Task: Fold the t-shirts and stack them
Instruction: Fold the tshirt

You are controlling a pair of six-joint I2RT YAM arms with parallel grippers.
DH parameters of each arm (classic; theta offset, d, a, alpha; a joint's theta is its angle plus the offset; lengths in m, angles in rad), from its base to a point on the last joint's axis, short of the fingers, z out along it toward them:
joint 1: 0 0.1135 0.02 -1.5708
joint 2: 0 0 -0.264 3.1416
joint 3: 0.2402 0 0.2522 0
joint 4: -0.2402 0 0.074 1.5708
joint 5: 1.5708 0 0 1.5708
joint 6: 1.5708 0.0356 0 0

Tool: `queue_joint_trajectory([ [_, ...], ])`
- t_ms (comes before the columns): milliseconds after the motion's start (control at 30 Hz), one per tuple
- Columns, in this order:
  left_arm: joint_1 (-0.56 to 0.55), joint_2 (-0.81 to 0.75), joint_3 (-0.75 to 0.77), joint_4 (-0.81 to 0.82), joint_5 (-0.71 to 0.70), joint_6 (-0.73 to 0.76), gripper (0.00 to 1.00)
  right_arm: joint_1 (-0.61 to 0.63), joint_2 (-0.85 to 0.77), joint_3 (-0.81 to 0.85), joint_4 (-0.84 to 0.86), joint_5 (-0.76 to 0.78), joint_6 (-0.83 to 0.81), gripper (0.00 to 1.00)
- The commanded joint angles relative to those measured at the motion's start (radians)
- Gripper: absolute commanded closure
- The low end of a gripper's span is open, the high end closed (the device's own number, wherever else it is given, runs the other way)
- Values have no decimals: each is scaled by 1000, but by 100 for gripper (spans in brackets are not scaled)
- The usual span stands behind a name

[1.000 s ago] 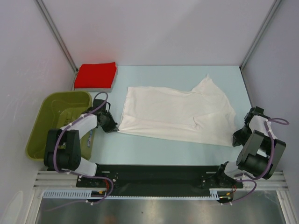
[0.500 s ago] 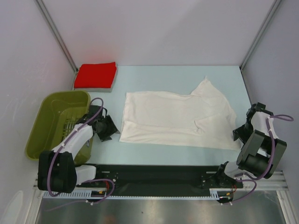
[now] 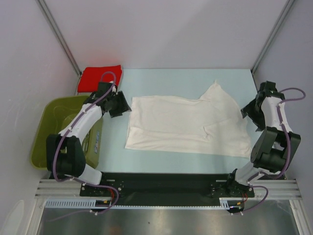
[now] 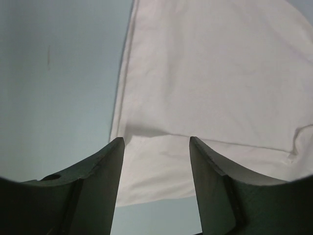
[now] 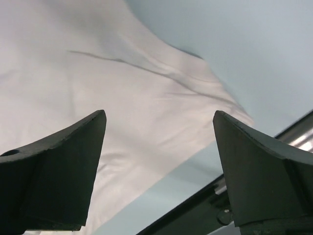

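A large white t-shirt (image 3: 186, 122) lies spread flat across the middle of the pale blue table (image 3: 161, 78), one sleeve pointing to the far right. A folded red t-shirt (image 3: 93, 78) sits at the far left corner, partly behind my left arm. My left gripper (image 3: 127, 105) hovers open at the white shirt's far left corner; in its wrist view the white t-shirt (image 4: 220, 73) shows between the parted fingers of the left gripper (image 4: 156, 142), nothing held. My right gripper (image 3: 243, 113) hangs wide open over the right edge of the white t-shirt (image 5: 98, 73), right gripper (image 5: 159, 115) empty.
An olive-green basket (image 3: 46, 127) stands at the left, on the table. Angled white walls with metal posts close in the back and sides. A black mounting rail (image 3: 161, 183) runs along the near edge, also seen as the rail (image 5: 195, 210) in the right wrist view.
Both grippers went from shut at the white shirt's near corners to open. The left arm swung to the far left corner and the right arm moved up the right edge. The shirt settled flat.
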Motion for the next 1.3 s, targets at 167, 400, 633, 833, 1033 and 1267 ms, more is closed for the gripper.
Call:
queue_joint_trajectory([
  [167,-43,88,19,60,29,33,40,167,218,282,294,-139,-51,9],
  [400,-54,205,171,86,120,81,44,245,563,641,431,-275,-66,32],
  [633,-60,243,199,86,172,124,45,277,809,932,494,-299,-127,33],
  [833,-60,256,205,74,175,140,44,282,944,1067,490,-298,-127,37],
  [1033,-62,297,271,50,174,145,45,290,993,1087,528,-308,-144,47],
  [1267,-60,323,283,47,183,130,45,304,1039,1117,531,-296,-149,55],
])
